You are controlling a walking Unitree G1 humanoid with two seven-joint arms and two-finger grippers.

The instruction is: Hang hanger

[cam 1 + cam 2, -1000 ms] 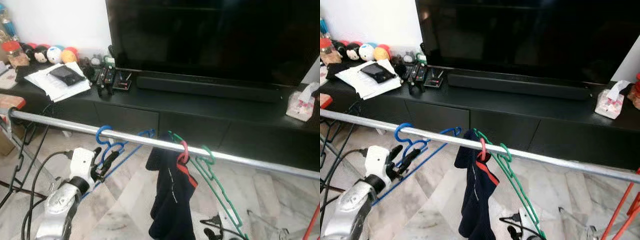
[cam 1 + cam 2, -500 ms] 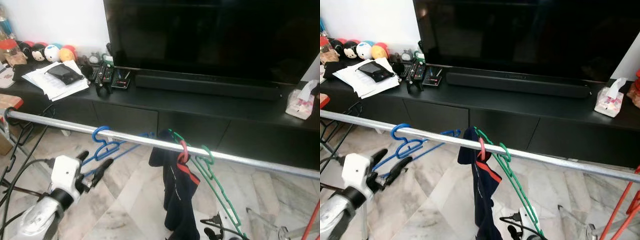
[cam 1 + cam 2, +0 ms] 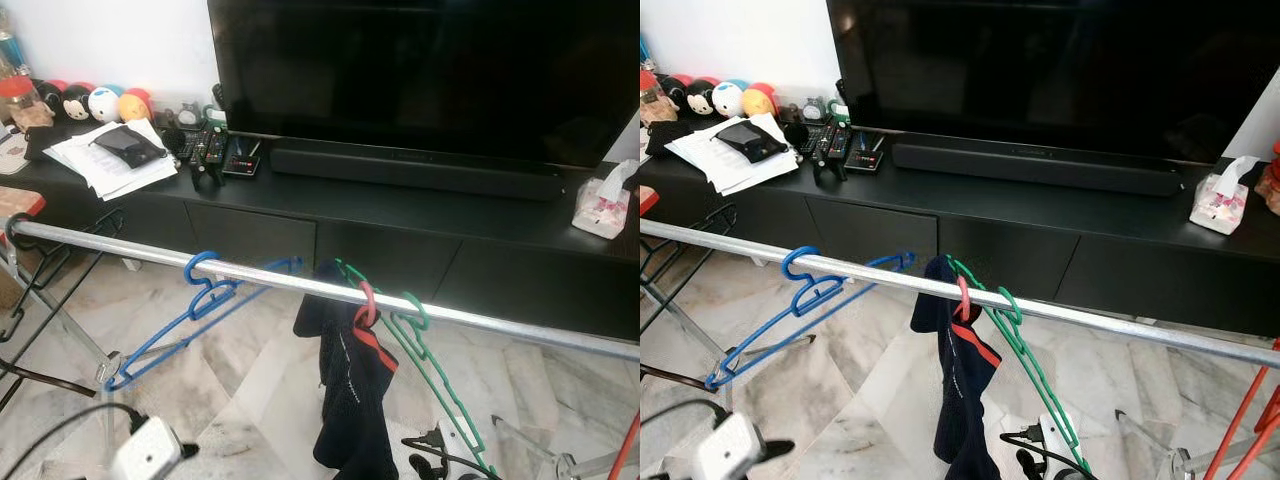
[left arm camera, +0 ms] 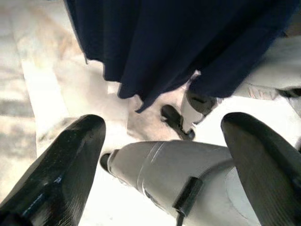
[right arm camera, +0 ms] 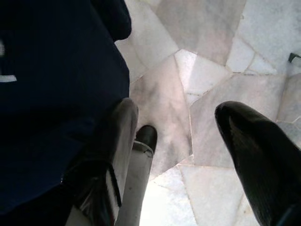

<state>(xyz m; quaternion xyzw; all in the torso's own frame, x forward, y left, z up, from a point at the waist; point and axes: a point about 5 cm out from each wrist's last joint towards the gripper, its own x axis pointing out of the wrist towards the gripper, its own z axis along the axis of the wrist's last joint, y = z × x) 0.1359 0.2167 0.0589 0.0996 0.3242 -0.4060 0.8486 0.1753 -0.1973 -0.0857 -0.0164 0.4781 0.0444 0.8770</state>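
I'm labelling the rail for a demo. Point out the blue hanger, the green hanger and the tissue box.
blue hanger (image 3: 197, 264), left eye view, on its hook over the rail
green hanger (image 3: 432, 378), left eye view, on its sloping arm
tissue box (image 3: 1219, 207), right eye view, on its front

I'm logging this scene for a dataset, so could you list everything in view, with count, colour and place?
Rail: one, silver, across the foreground.
Blue hanger: one, hooked on the rail's left part, hanging free.
Green hanger: one, hooked on the rail right of centre.
Pink hanger: one, on the rail, carrying the garment.
Garment: one, dark navy with red trim, hanging mid-rail.
Television: one, black, on the cabinet.
Soundbar: one, black, below the screen.
Cabinet: one, black, low, along the wall.
Tissue pack: one, white and pink, cabinet's right end.
Papers: white stack, cabinet's left, dark item on top.
Plush toys: several, mixed colours, far left.
Floor: pale marble.
Left pincer: open, low, pointing at the floor.
Right pincer: open, hanging idle.
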